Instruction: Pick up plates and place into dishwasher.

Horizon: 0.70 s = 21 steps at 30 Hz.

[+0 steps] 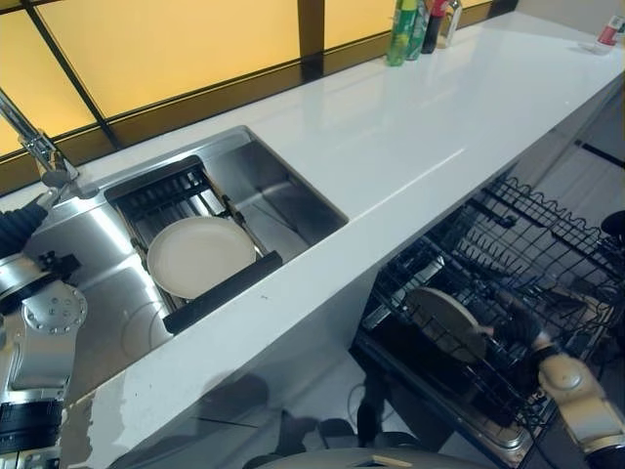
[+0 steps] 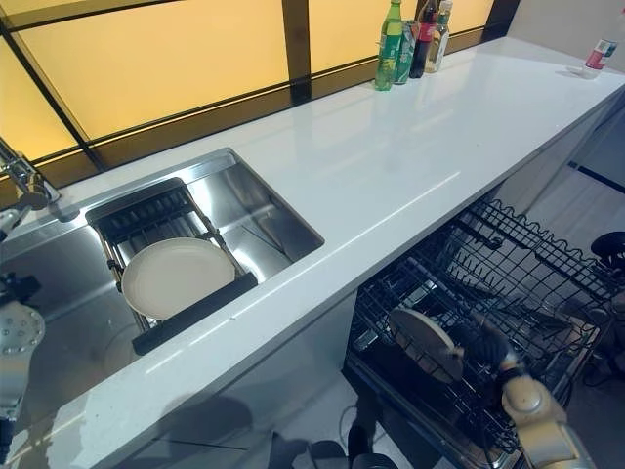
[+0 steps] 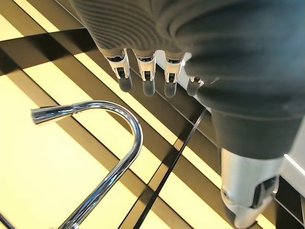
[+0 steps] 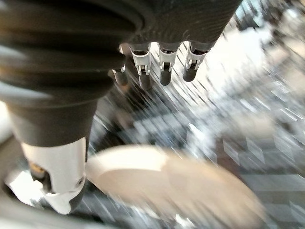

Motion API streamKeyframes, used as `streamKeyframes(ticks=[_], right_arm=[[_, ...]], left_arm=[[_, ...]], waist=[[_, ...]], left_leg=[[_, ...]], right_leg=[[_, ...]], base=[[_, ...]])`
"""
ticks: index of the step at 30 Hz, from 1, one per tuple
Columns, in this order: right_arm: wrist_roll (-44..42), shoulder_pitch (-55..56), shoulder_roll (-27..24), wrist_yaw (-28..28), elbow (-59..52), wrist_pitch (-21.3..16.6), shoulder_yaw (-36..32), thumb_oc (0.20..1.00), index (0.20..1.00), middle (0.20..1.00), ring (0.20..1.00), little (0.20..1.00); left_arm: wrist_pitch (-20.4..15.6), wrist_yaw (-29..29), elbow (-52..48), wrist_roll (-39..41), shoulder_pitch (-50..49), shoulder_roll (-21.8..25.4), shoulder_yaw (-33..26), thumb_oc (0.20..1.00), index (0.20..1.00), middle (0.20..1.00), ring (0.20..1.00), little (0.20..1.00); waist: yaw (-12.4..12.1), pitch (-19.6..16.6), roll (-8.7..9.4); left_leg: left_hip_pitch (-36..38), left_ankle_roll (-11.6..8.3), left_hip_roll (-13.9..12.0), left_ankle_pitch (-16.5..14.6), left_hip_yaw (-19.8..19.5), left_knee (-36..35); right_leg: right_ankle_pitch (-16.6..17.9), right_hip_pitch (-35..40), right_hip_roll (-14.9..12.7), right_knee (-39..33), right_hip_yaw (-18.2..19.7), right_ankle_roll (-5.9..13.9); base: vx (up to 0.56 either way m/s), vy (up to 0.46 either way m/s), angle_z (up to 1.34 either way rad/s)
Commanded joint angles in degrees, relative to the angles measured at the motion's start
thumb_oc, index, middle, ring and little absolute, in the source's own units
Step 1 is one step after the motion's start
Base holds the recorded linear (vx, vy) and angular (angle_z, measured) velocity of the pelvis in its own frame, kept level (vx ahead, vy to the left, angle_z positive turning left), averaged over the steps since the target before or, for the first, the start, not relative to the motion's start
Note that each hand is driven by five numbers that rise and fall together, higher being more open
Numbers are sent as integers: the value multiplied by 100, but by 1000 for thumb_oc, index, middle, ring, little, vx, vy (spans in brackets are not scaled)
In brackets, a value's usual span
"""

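A cream plate (image 1: 200,256) lies flat on a black drying rack (image 1: 223,291) set across the steel sink (image 1: 283,191). A second cream plate (image 1: 444,320) stands tilted among the wires of the pulled-out dishwasher rack (image 1: 527,234) below the counter. My right hand (image 1: 516,327) is low in that rack, just right of this plate. In the right wrist view its fingers (image 4: 164,67) are straight and the plate (image 4: 171,186) shows past the thumb. My left hand (image 3: 143,71) is raised near the faucet (image 3: 119,162) with its fingers straight and nothing in it.
The white counter (image 1: 410,147) runs between the sink and the dishwasher. Several bottles (image 2: 391,44) stand at its back by the window. A small cup (image 2: 598,54) sits at the far right end.
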<state>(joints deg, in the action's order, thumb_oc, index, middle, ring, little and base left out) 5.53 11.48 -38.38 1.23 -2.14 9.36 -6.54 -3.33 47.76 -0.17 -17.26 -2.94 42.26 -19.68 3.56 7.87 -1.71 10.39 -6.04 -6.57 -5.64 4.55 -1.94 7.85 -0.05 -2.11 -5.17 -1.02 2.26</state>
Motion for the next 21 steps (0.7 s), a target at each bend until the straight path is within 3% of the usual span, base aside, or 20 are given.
streamKeyframes(ticks=[1, 8, 15, 21], right_arm=[[-271, -43, -249, 242, -395, -463, -371, 1000, 1000, 1000, 1000, 1000], [-487, 106, -240, 260, -906, -1096, -955, 1000, 1000, 1000, 1000, 1000], [-399, 54, -217, 339, -974, -1116, -992, 1000, 1000, 1000, 1000, 1000], [-563, -142, -254, 521, -1053, -1187, -896, 1000, 1000, 1000, 1000, 1000]], left_arm=[[-281, 116, 134, -250, -142, 188, -376, 1000, 1000, 1000, 1000, 1000], [-451, -72, 198, -117, -453, 3, -722, 1000, 1000, 1000, 1000, 1000], [-514, -211, 183, -54, -417, -59, -737, 1000, 1000, 1000, 1000, 1000], [-327, -1017, 141, -164, -251, 83, -435, 1000, 1000, 1000, 1000, 1000]], waist=[[75, -290, 117], [97, -429, 107], [56, -538, 139], [5, -553, 125]], left_leg=[[-697, 42, 7, 518, -195, -171], [-646, 49, 10, 510, -132, -197], [-642, 32, -6, 561, -148, -233], [-665, 6, -37, 617, -185, -240]], right_leg=[[-1271, 322, -168, 667, 57, 375], [-1344, 326, -133, 713, 73, 336], [-1370, 353, -76, 725, 16, 267], [-1413, 357, -15, 792, -55, 202]], base=[[20, 65, -2], [10, 46, -2], [0, 6, 0], [-11, -8, 2]])
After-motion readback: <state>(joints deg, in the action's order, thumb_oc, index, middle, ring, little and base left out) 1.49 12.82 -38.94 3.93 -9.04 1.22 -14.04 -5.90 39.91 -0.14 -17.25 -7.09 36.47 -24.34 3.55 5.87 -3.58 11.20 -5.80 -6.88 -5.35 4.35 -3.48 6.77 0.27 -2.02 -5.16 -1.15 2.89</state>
